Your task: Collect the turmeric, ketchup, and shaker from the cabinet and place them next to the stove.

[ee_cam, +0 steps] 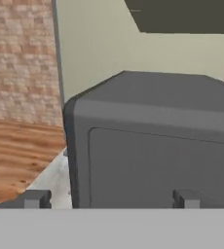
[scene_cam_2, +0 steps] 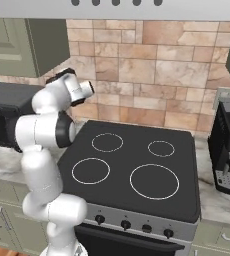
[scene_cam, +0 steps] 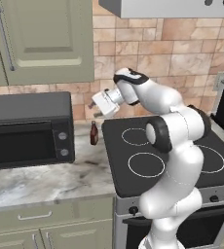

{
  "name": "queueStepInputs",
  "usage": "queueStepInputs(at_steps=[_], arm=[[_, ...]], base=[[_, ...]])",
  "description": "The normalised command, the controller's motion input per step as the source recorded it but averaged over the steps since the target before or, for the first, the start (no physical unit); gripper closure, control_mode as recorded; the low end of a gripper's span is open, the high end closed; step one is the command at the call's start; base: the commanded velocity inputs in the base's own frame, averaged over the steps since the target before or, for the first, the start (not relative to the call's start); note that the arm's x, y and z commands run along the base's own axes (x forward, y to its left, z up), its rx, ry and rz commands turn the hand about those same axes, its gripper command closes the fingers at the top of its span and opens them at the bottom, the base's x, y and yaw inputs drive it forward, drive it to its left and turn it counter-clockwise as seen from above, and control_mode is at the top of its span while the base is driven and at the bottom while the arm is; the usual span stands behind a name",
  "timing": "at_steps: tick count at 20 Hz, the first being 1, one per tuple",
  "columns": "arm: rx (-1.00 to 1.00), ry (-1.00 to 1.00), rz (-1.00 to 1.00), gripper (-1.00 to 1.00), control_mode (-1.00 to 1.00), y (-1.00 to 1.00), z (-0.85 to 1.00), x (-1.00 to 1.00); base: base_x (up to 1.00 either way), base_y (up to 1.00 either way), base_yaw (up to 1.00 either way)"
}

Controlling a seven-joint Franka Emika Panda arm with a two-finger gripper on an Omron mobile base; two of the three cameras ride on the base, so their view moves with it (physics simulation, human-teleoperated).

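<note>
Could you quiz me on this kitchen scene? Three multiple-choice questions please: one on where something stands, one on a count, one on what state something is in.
1. Where does the ketchup stand?
A. On the counter between the microwave and the stove
B. On top of the microwave
C. On a burner ring

2. How many white burner rings does the stove have?
A. Two
B. Four
C. Six

3. How are the robot's fingers?
A. Shut on the bottle
B. Shut on nothing
C. Spread open, holding nothing

Answers:
1. A: the dark bottle stands on the marble counter right of the microwave, beside the stove's left edge.
2. B: the right base view shows four rings on the black glass.
3. C: in the hand view the two tips stand far apart with nothing between them.
</note>
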Motion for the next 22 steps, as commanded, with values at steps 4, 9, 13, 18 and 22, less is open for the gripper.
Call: queueStepInputs(at_steps=[4,9,13,18,22], arm=[[-0.04,0.02,-0.14,-1.0,-1.0,0.02,0.13,-0.7],[-0.05,0.06,-0.15,-1.0,-1.0,0.01,0.02,-0.63],[-0.08,0.06,-0.16,-1.0,-1.0,0.01,0.03,-0.6],[-0.09,0.03,-0.14,-1.0,-1.0,0.0,0.17,-0.64],[-0.08,0.05,-0.16,-1.0,-1.0,0.0,0.31,-0.61]], base=[[0.0,0.0,0.0],[0.0,0.0,0.0],[0.0,0.0,0.0],[0.0,0.0,0.0],[0.0,0.0,0.0]])
